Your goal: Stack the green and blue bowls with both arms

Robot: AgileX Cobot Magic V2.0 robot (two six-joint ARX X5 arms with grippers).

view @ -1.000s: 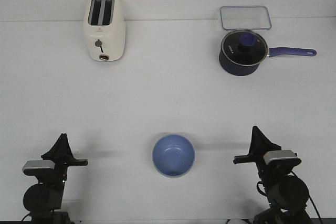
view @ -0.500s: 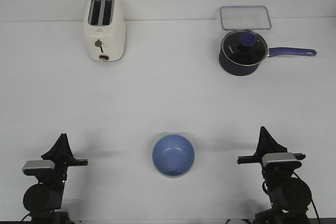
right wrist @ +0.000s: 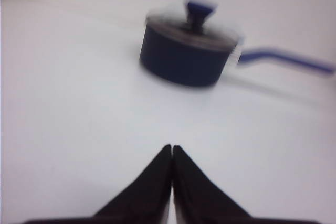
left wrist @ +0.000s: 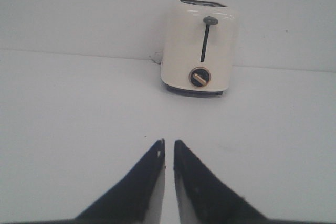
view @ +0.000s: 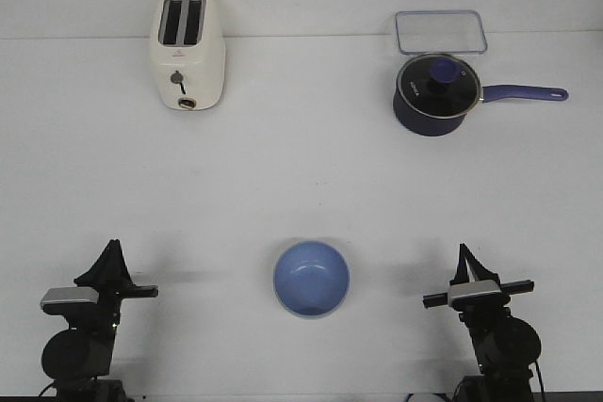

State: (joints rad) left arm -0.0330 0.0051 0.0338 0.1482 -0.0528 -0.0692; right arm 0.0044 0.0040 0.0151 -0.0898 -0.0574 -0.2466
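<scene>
The pale blue bowl [view: 311, 278] sits upright on the white table, near the front edge in the middle, between the two arms. A thin pale rim shows under its near edge; no separate green bowl is in view. My left gripper [view: 113, 248] rests at the front left, empty, its jaws almost together with a thin slit; it also shows in the left wrist view [left wrist: 168, 143]. My right gripper [view: 462, 251] rests at the front right, shut and empty, and shows in the right wrist view [right wrist: 172, 147]. Both are well apart from the bowl.
A cream toaster [view: 187, 51] stands at the back left, also in the left wrist view [left wrist: 199, 48]. A dark navy saucepan [view: 435, 93] with a glass lid stands at the back right, its handle pointing right, also in the right wrist view [right wrist: 186, 51]. A clear plastic container [view: 440, 31] lies behind it.
My right arm has pulled back and sunk lower towards the front edge, turning a little. The left arm and the blue bowl have not moved.
</scene>
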